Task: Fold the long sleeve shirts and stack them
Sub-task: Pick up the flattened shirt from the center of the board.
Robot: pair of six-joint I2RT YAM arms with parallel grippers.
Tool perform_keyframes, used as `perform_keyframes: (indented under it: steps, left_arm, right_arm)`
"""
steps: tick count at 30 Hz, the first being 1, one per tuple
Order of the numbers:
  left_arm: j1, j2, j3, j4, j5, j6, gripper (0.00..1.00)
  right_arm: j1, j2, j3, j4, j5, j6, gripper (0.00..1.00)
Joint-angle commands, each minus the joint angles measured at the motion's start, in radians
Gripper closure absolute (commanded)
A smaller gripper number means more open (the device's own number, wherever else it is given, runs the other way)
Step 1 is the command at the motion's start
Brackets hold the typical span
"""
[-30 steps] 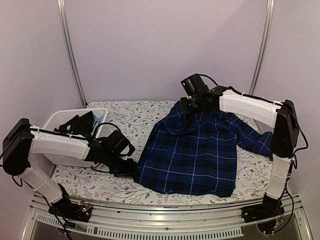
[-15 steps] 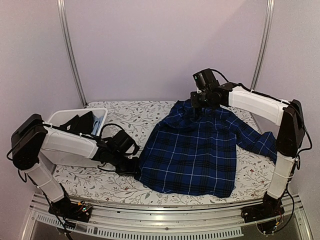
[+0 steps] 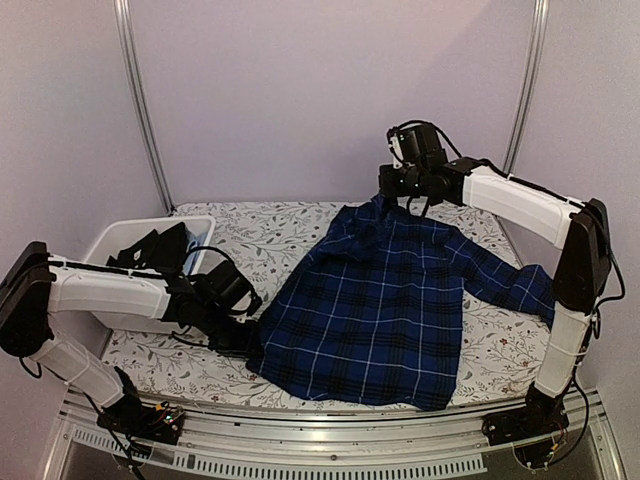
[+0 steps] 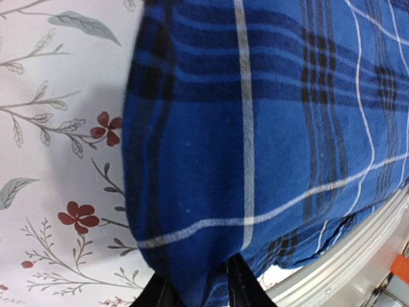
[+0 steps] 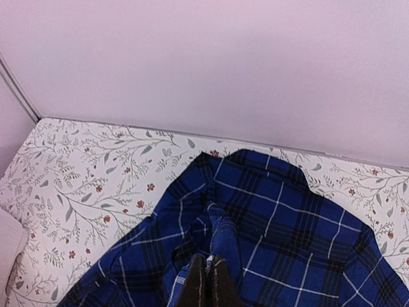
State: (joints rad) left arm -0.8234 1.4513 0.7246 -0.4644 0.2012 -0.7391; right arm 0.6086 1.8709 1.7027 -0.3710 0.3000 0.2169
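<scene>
Shirt of white-lined navy plaid, left fingers pinching its edge, right fingers its collar.

Left tool low, right tool high, both pinched closed.

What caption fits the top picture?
Plaid shirt held by left claw at the hem, right claw at the raised collar.

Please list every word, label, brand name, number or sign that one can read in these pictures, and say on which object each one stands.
No readable text appears in any view.
The plaid shirt shows only its check pattern, with no visible tag.
The tablecloth bears only printed flowers and leaves.
The white bin shows no marking.
</scene>
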Motion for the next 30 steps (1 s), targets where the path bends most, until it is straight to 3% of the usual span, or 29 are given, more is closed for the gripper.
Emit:
perform_keyframes:
  steps: [1,3,5,14,19,22,26,28,30]
  left_arm:
    - [0.004,-0.013,0.03,-0.039,0.007,0.015,0.62]
    - [0.004,-0.029,0.035,-0.044,-0.011,0.003,0.54]
    - [0.007,-0.047,0.031,-0.045,-0.042,-0.01,0.53]
    - [0.026,-0.099,-0.013,0.028,-0.095,-0.086,0.57]
    - [0.017,-0.103,-0.028,0.117,-0.023,-0.077,0.58]
    - [0.005,-0.079,-0.005,0.11,-0.008,-0.07,0.66]
    - [-0.032,-0.061,0.054,0.069,-0.02,-0.066,0.93]
    - [-0.047,-0.045,0.114,0.036,-0.034,-0.051,1.0]
    - [-0.069,-0.016,0.19,-0.011,-0.053,-0.029,1.0]
  right_arm:
    - [0.003,0.026,0.149,0.144,-0.021,-0.095,1.0]
    - [0.003,0.041,0.207,0.161,-0.013,-0.138,1.0]
    - [0.003,0.046,0.238,0.2,-0.009,-0.176,1.0]
    - [0.003,0.041,0.283,0.271,0.006,-0.279,1.0]
    - [-0.017,0.043,0.316,0.273,0.014,-0.308,1.0]
    - [-0.024,0.046,0.335,0.269,0.015,-0.321,1.0]
    - [-0.03,0.049,0.356,0.266,0.022,-0.34,1.0]
    - [-0.033,0.049,0.364,0.267,0.031,-0.356,1.0]
    - [-0.042,0.048,0.368,0.267,0.041,-0.372,1.0]
